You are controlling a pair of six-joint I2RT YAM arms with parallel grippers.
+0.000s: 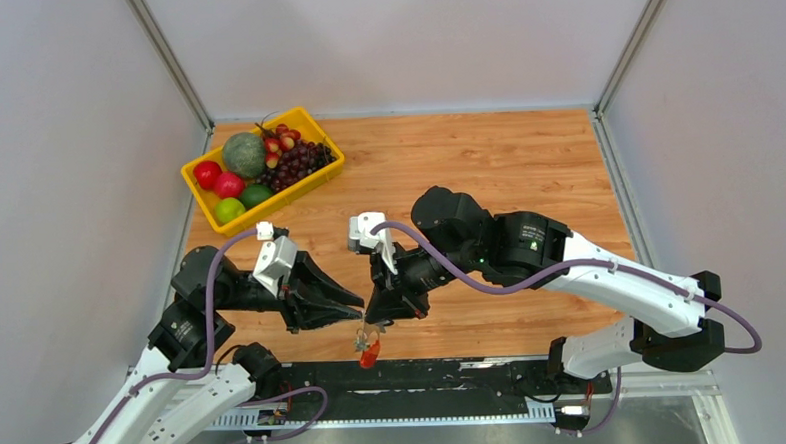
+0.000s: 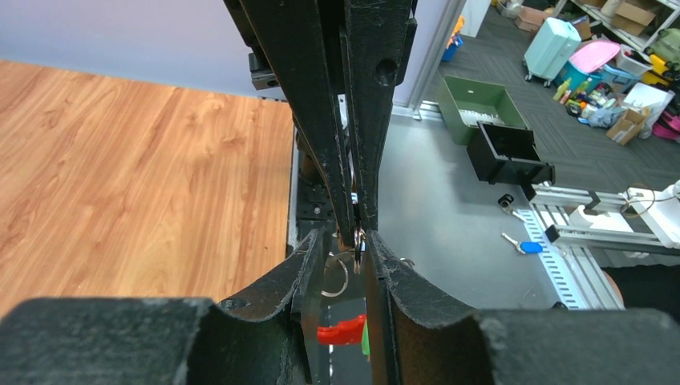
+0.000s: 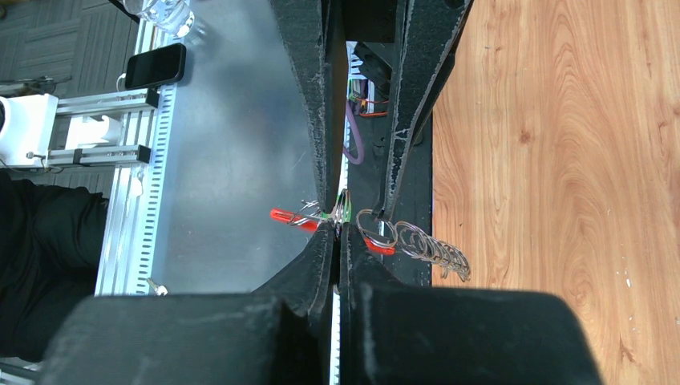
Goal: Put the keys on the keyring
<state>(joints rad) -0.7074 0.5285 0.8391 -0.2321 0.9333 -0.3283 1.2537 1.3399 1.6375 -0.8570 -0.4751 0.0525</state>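
Note:
The keyring (image 1: 368, 351) hangs over the table's front edge, its red tag lowest. My right gripper (image 1: 381, 321) is shut on the ring bunch (image 3: 341, 210), with a chain of small rings (image 3: 429, 247) and a red tag (image 3: 287, 216) fanning out beside the tips. My left gripper (image 1: 356, 306) faces it tip to tip. In the left wrist view its fingers (image 2: 309, 253) stand apart around the right gripper's tips, with a silver ring (image 2: 337, 277), red tag (image 2: 341, 330) and green bit between them. I cannot make out the key.
A yellow basket (image 1: 298, 191) of fruit sits at the back left of the wooden table. A black rail (image 1: 446, 375) runs along the front edge. On the grey metal plate beyond lie a blue-headed key (image 2: 521, 245) and a phone (image 3: 156, 66).

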